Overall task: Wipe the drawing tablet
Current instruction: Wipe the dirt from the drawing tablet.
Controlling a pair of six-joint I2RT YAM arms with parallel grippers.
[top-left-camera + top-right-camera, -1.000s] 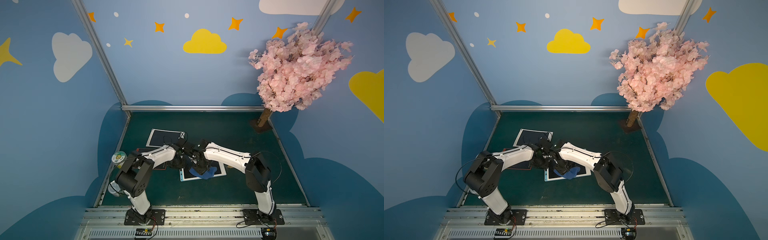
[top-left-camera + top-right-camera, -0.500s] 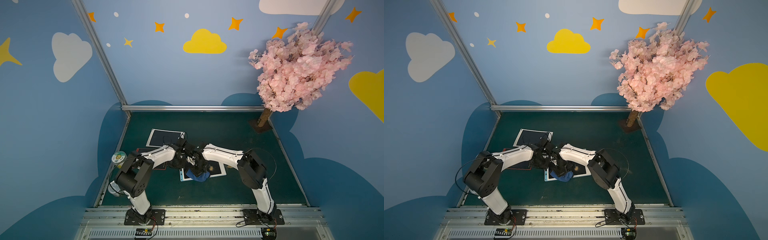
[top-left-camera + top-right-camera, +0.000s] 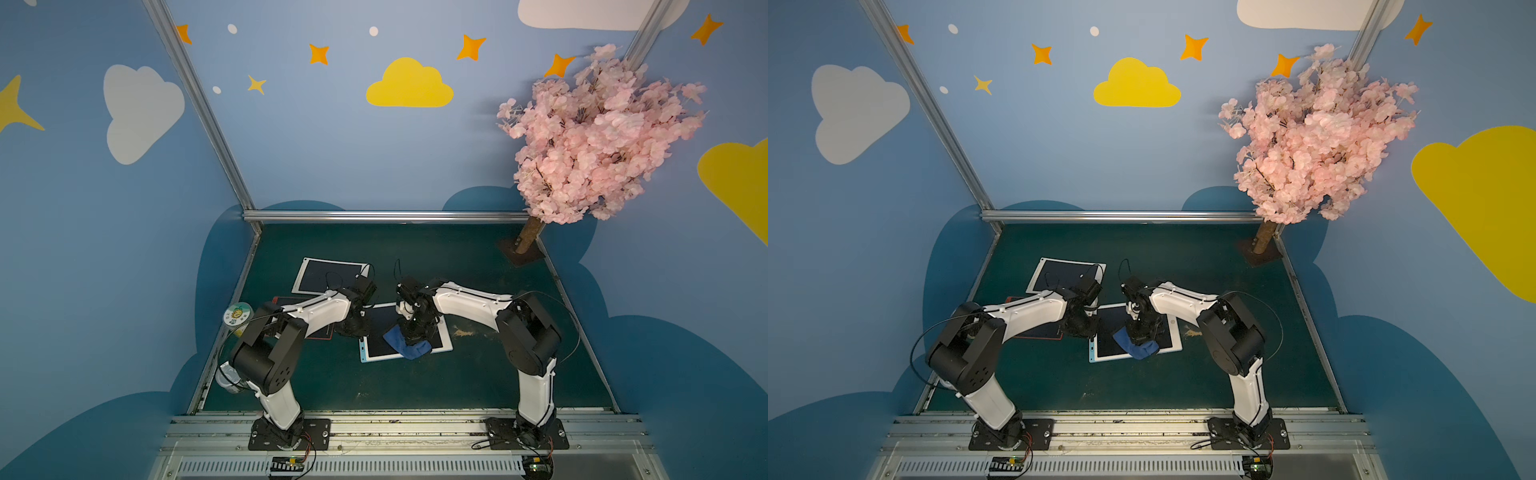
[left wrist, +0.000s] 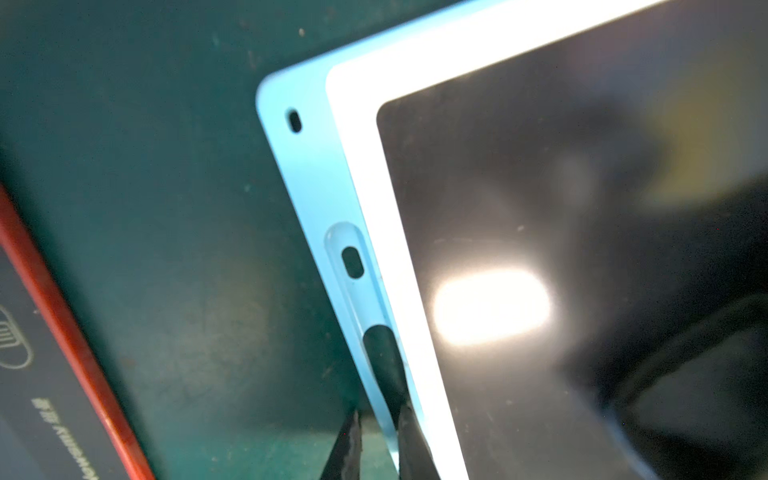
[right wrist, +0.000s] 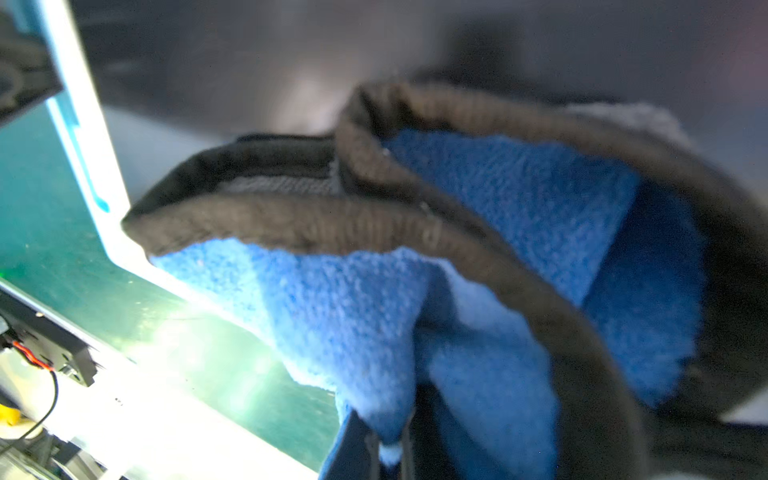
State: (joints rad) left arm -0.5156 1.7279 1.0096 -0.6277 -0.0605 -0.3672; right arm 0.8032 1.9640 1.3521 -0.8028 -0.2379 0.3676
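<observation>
Pinching the blue cloth at the near edge of the drawing tablet, the right end effector has bare screen lying left and farther back, toward the left end effector, which clamps the tablet's rim.

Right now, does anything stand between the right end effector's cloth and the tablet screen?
Nothing visible does. The cloth, pinched in the right end effector, lies on the screen of the tablet. The left end effector sits at its blue edge, off the screen.
</observation>
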